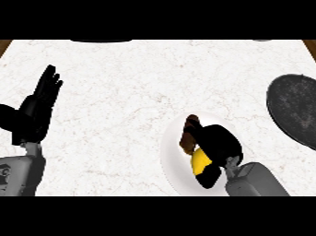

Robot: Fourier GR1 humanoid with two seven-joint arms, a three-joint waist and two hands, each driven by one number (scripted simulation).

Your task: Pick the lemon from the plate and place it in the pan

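Note:
A yellow lemon (200, 161) lies on a white plate (172, 156) near the counter's front edge, right of centre. My right hand (218, 143) covers the plate, its fingers and thumb curled round the lemon, so only a patch of yellow shows. A brown object (190, 131) lies on the plate just beyond the lemon, partly under the fingers. The dark round pan (303, 110) sits at the right side of the counter, apart from the plate. My left hand (32, 113) rests open at the left with its fingers up.
The white marble counter (140, 83) spreads between the hands. A dark object (102, 41) shows at the far edge, cut off by the view. Wooden strips border the counter at both far corners.

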